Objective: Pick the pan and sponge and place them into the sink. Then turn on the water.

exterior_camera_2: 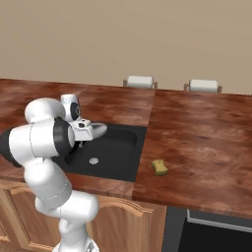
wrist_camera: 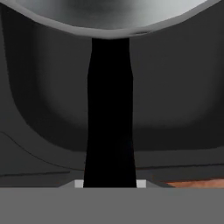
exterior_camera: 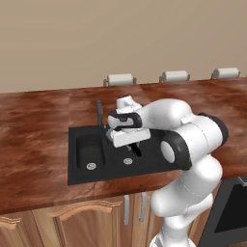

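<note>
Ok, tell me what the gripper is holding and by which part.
The gripper holds the pan by its black handle, over the sink.

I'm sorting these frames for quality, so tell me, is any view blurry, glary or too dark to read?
Left base view: even, soft light, slightly coarse. Right base view: the same, small yellow pinched-waist sponge crisp on the counter. Hand view: dim and soft-edged, the round silver-grey metal pan shows a pale sheen, its straight black handle a flat silhouette over the black rectangular sink.
</note>
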{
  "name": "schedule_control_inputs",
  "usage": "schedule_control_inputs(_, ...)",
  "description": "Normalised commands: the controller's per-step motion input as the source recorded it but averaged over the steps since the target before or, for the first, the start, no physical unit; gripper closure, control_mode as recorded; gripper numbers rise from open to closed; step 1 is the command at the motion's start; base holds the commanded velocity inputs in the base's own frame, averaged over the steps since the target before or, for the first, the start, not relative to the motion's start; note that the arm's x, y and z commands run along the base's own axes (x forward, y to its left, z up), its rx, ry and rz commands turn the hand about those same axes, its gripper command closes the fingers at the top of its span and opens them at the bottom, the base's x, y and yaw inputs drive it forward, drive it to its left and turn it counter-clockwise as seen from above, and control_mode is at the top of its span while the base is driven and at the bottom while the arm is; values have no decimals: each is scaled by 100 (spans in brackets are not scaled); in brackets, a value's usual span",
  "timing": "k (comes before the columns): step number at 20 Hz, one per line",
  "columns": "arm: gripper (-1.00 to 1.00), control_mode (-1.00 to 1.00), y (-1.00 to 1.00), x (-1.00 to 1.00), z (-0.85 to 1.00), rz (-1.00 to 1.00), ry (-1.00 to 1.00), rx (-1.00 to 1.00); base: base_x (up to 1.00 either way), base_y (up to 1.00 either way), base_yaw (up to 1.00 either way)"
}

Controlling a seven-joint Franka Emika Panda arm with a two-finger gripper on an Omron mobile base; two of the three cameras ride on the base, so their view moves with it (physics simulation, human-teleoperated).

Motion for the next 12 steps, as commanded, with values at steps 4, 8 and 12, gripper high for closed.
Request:
schedule_control_inputs(4,100,-100,-42,17,-8,5,2,0,0,0,0)
schedule_control_inputs(8,100,-100,-30,19,-9,10,3,0,0,0,0)
schedule_control_inputs(12,100,-100,-22,17,-10,14,3,0,0,0,0)
